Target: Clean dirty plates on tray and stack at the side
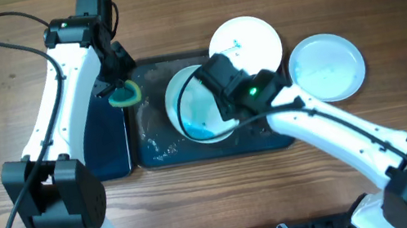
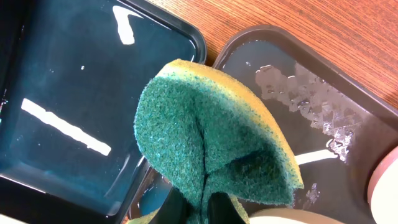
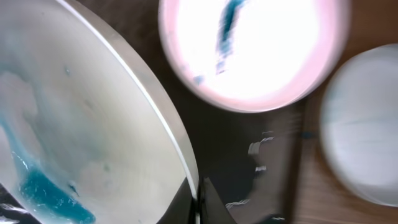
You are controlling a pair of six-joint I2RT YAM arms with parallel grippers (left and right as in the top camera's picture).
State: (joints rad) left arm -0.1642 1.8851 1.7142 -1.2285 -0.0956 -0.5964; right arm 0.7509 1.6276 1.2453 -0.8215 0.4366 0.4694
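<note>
Our right gripper [image 3: 200,202] was closed on the rim of the plate [image 3: 81,124], tilting it, we think, to face the sponge [image 2: 205,130] pinched in our left gripper [image 2: 199,210].

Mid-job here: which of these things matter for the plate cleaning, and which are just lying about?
In the job: held plate, blue-smeared; streaked plate behind it; far-right plate; large dark tray; sponge.
Lying about: narrow glossy black tray, left.
</note>
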